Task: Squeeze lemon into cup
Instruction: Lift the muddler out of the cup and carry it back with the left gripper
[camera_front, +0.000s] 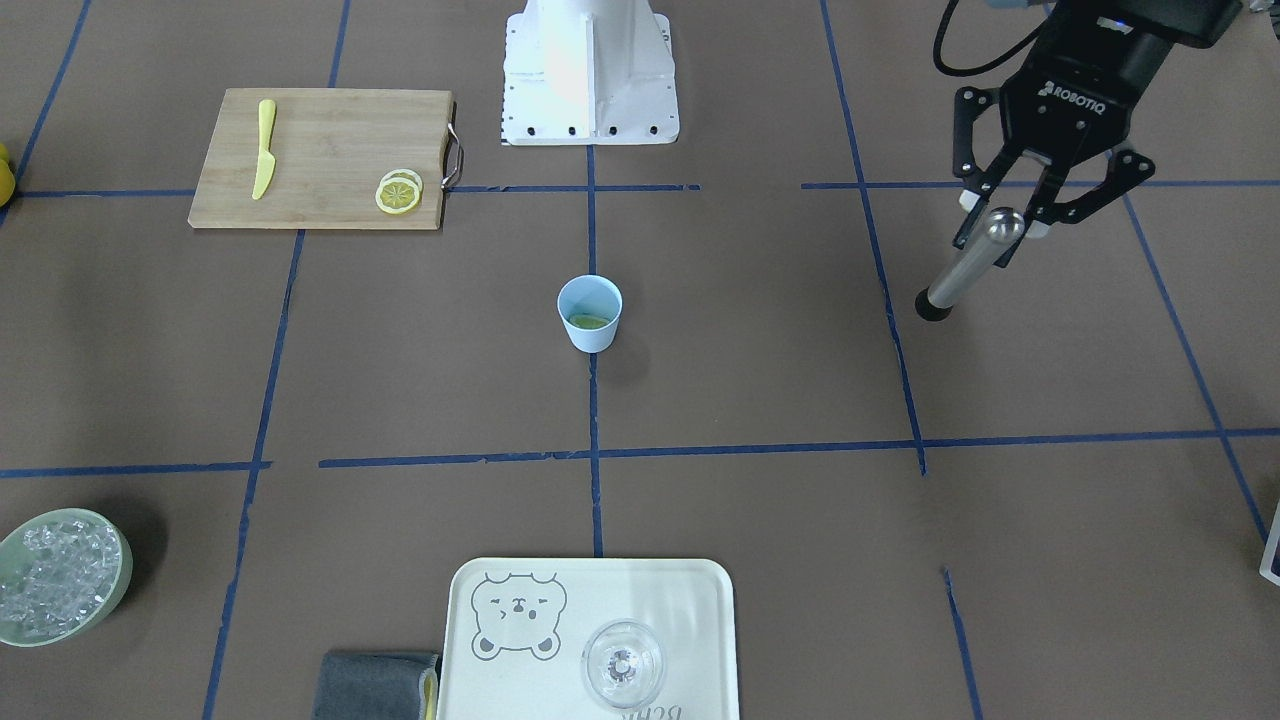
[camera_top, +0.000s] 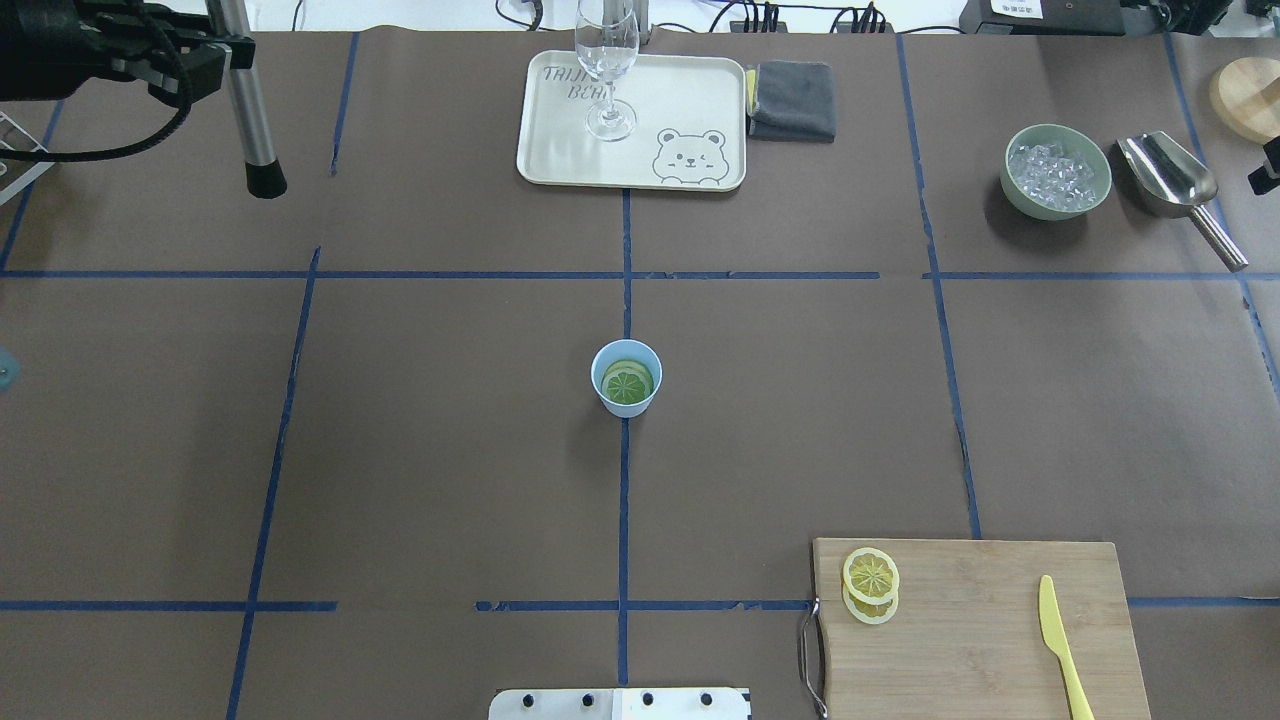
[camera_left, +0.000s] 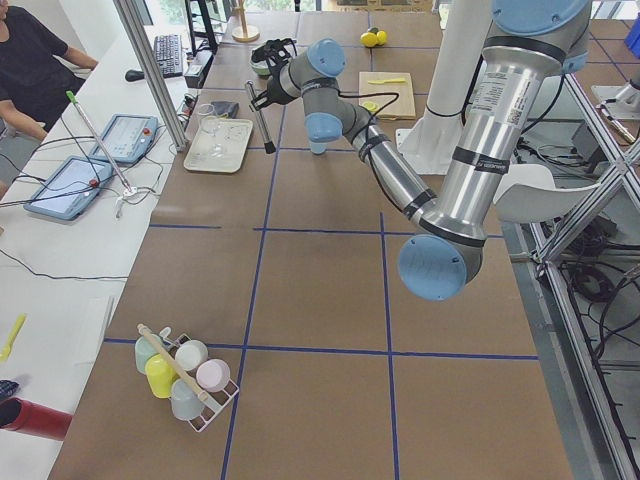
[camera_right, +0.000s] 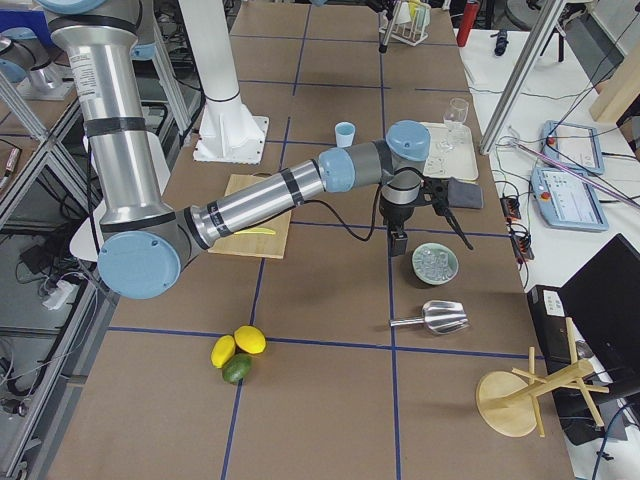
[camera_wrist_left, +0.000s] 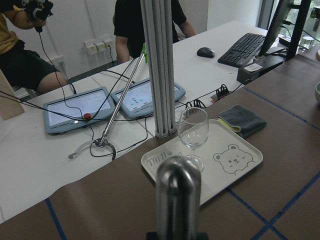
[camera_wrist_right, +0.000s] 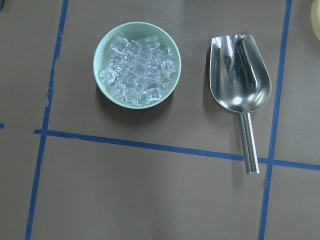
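Only the overhead camera looks straight down into the light-blue cup (camera_top: 626, 377), which stands on the central blue tape line. It shows the lemon slice (camera_top: 628, 384) lying flat inside the cup. The front-facing camera catches just the slice's edge, low in the cup.

The front-facing view is the one that shows the left gripper (camera_front: 1005, 225) clearly. It is well apart from the cup, on the robot's left, with its fingers (camera_front: 1040, 222) closed narrowly around the upper end of a metal rod (camera_front: 965, 265). The rod slants down to a black tip. The left wrist camera adds the rod's rounded top in the foreground, with a clear glass (camera_wrist_left: 193, 135) behind it.

The right gripper (camera_right: 399, 240) shows only in the side view from the robot's right. It is well apart from the cup and hangs near a pale-green bowl of ice (camera_wrist_right: 96, 62). From that view it cannot be told how far its fingers are parted or whether they hold anything. Its wrist camera shows the bowl and a steel scoop (camera_wrist_right: 240, 75) just beside it.

On the robot's side of the cup, to its right, a wooden cutting board (camera_top: 980, 620) carries two overlapping lemon slices (camera_top: 870, 585) and a yellow toy knife (camera_top: 1060, 640). Beyond the cup, the glass stands on a bear-print tray (camera_top: 560, 150).
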